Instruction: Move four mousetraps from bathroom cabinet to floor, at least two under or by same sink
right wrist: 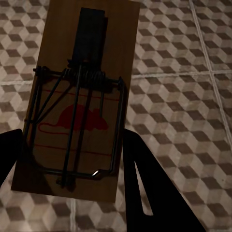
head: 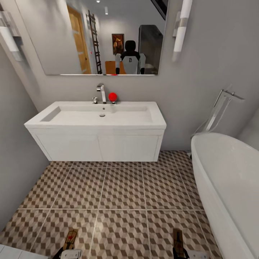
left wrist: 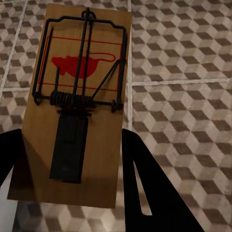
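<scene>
Nearest, the left gripper (left wrist: 67,179) clamps one mousetrap (left wrist: 77,101) and the right gripper (right wrist: 72,183) another mousetrap (right wrist: 77,96), each carried flat above the bathroom floor (head: 122,187), probably for laying down. Beyond, the white sink (head: 97,118) hangs under a mirror (head: 104,36), with a bathtub (head: 230,180) alongside.

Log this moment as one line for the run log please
location: facing sink | left gripper: holding mousetrap | right gripper: holding second mousetrap | bathroom floor: no traps placed in view
</scene>
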{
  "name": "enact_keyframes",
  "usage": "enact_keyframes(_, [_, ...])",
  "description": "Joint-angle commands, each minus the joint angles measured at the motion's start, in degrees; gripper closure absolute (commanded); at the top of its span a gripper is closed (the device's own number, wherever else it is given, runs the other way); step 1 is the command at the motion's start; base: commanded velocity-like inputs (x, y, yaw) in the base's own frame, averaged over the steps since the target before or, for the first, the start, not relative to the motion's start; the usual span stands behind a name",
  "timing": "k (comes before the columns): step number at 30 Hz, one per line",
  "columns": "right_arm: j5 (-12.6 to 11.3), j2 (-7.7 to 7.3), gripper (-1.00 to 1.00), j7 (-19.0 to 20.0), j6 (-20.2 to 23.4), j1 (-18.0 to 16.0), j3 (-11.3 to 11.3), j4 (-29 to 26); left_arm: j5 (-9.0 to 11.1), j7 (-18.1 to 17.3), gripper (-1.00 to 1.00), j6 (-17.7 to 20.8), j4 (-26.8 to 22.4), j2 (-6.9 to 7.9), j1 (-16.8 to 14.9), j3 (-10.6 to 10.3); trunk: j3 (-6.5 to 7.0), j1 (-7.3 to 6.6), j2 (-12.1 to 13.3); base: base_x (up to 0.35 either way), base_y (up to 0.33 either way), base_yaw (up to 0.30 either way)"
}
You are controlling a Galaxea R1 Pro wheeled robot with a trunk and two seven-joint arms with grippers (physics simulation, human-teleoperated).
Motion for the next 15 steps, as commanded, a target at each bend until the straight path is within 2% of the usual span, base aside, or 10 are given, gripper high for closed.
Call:
enact_keyframes(1, [-0.21, 0.02, 1.00, 0.27, -0.19, -0.03, -0.15, 0.05, 0.27, 0.32, 1.00, -0.28, 0.20, -0.03, -0.08, -0.49, -0.04, 0.01, -0.02, 0.073, 0.000, 0.000])
enact_keyframes(12, [-0.21, 0.00, 1.00, 0.27, -0.19, -0.03, -0.12, 0.05, 0.27, 0.32, 1.00, -0.09, 0.05, -0.03, -0.08, -0.36, -0.04, 0.01, -0.02, 0.012, 0.000, 0.000])
enact_keyframes(13, [-0.20, -0.02, 1.00, 0.27, -0.17, -0.03, -0.16, 0.05, 0.27, 0.32, 1.00, 0.90, -0.02, -0.03, -0.08, -0.23, -0.04, 0.01, -0.02, 0.000, 0.000, 0.000])
enact_keyframes(15, [0.63, -0.12, 1.00, 0.19, 0.26, -0.03, -0.26, -0.44, 0.22, 0.26, 1.00, 8.71, -0.75, -0.13, -0.07, 0.03, -0.04, 0.01, -0.02, 0.000, 0.000, 0.000])
